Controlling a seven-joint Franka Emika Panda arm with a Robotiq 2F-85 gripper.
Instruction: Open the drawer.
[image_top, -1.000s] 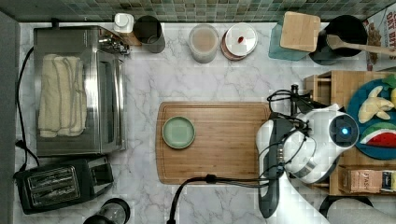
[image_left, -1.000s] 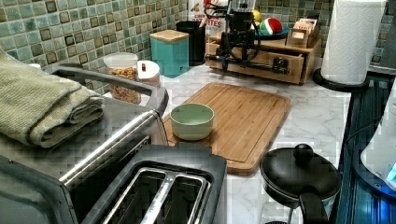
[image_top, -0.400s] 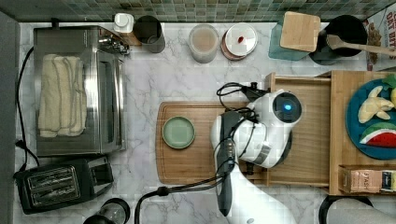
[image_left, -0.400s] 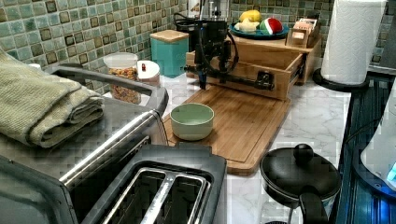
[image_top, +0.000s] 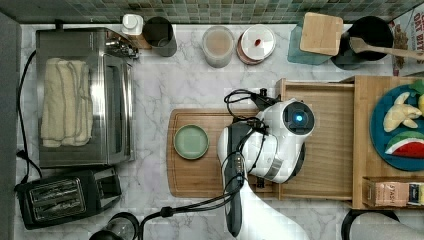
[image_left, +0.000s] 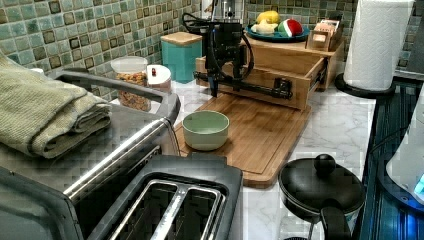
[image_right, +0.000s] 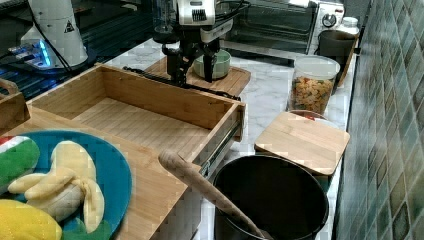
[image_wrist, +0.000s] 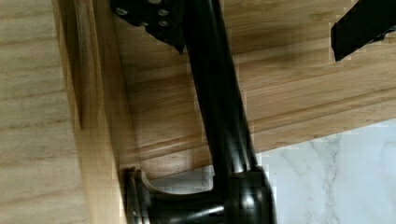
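Observation:
The light-bamboo drawer (image_top: 330, 165) stands pulled out of its cabinet toward the top view's left, its inside bare (image_right: 135, 115). Its long black bar handle (image_left: 260, 89) runs across the front panel. My gripper (image_left: 226, 82) hangs at the handle's far end in the left view, open, with the bar between its fingers. In the wrist view the bar (image_wrist: 217, 107) lies against one finger (image_wrist: 149, 14), and the other finger (image_wrist: 364, 23) stands well apart from it. The right view shows both black fingers (image_right: 175, 67) spread beyond the drawer front.
A wooden cutting board (image_top: 200, 175) with a green bowl (image_top: 191, 141) lies just in front of the drawer; the drawer front overhangs its edge. A blue plate of toy fruit (image_top: 400, 127) sits on the cabinet. Toaster oven (image_top: 82, 95), jars (image_top: 218, 45) and a black pot (image_top: 367, 35) ring the counter.
The drawer has slid from partly open to pulled far out toward the top view's left. My arm moved the same way with the handle, only slightly in the last stretch.

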